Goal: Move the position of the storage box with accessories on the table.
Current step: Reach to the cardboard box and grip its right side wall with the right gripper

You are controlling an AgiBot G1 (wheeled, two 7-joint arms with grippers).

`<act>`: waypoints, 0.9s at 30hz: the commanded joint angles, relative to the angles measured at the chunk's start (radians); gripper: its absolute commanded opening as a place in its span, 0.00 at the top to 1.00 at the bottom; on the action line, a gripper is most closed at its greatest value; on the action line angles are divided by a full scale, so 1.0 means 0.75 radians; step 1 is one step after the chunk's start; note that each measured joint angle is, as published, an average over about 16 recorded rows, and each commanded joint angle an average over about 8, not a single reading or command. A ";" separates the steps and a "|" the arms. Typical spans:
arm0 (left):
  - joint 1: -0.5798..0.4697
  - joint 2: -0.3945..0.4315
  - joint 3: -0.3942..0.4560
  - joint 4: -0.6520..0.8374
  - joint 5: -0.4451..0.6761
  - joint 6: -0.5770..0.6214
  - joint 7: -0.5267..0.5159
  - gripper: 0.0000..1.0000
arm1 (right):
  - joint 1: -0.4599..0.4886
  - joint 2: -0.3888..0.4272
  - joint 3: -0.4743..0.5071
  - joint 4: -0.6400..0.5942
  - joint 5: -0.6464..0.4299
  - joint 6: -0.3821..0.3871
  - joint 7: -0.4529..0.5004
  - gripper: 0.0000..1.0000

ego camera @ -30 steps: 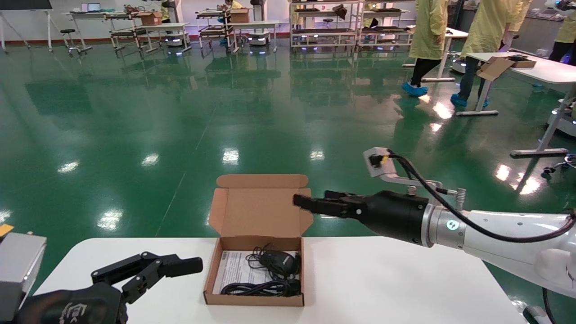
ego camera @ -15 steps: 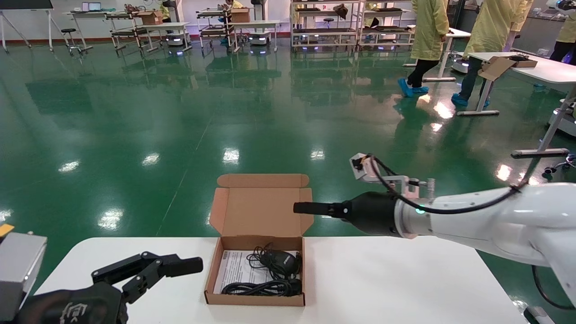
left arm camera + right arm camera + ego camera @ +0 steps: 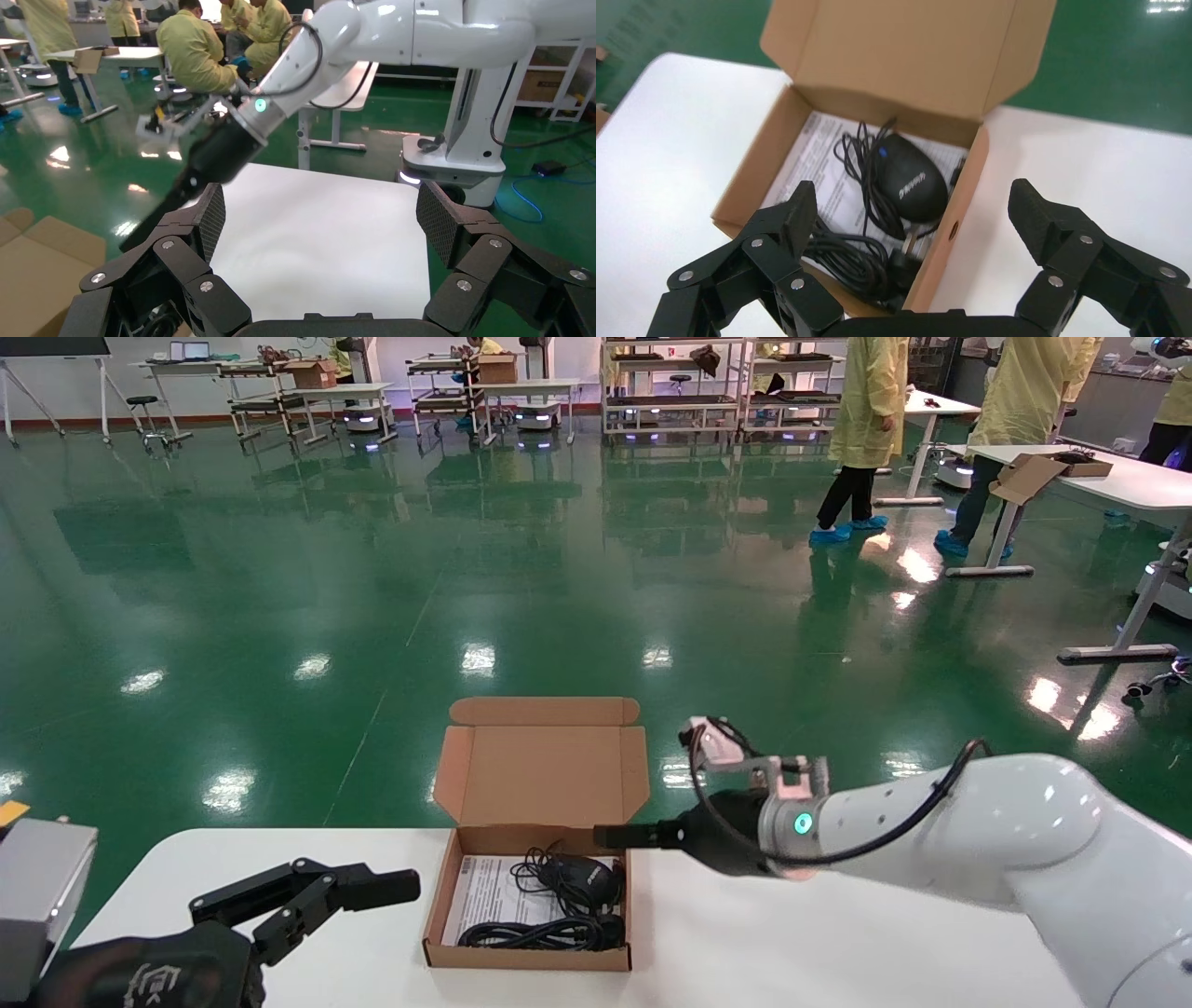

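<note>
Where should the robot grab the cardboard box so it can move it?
Probably the storage box's right side wall, coming from above. The lid stands open, so that thin upright edge is bare. The open right gripper hovers with one finger over the inside and one outside it. It should avoid the mouse and cable inside.

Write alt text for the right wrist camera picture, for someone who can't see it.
The right gripper, fingers open, straddles the right side wall of an open cardboard storage box on a white table. Inside lie a black mouse, coiled cable and a printed sheet.
</note>
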State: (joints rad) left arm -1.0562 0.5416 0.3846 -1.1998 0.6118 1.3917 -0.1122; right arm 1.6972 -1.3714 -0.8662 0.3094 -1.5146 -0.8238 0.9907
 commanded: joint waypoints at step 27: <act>0.000 0.000 0.000 0.000 0.000 0.000 0.000 0.00 | -0.120 0.009 -0.421 0.163 0.059 0.276 0.364 0.21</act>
State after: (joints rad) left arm -1.0562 0.5416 0.3846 -1.1998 0.6118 1.3917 -0.1122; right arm 1.6079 -1.3651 -1.1810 0.4337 -1.4710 -0.6167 1.2630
